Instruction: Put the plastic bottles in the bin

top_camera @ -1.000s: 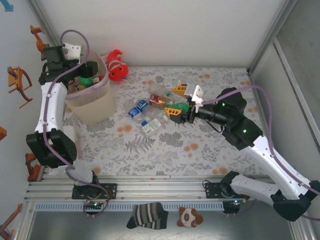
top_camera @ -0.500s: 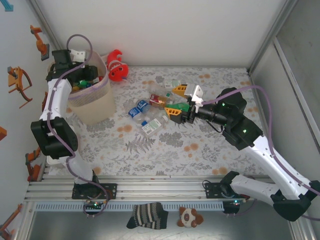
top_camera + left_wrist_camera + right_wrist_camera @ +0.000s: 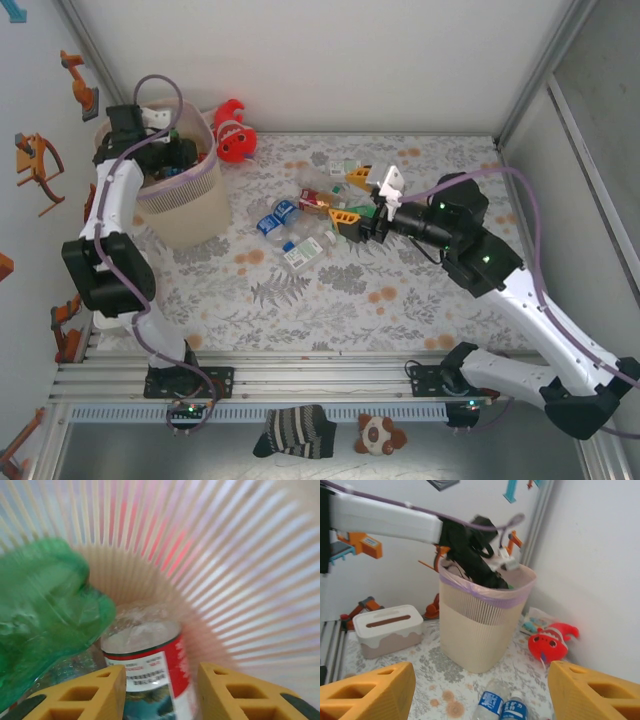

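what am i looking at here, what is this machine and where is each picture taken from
These are two robot arms bolted at the near edge of a table. Each ends in a two-finger gripper with yellow fingers. The top view looks down from above and behind the arms. The other two pictures come from a small camera on each wrist.

On the flowery surface lies a pile of crushed plastic bottles. A pale bin stands at the left, with a red fish toy beside it.

The left gripper is down inside the bin. Its fingers sit either side of a red-labelled bottle, next to a green bottle. I cannot tell whether it is gripping the red-labelled one. The right gripper hovers by the pile, open and empty.
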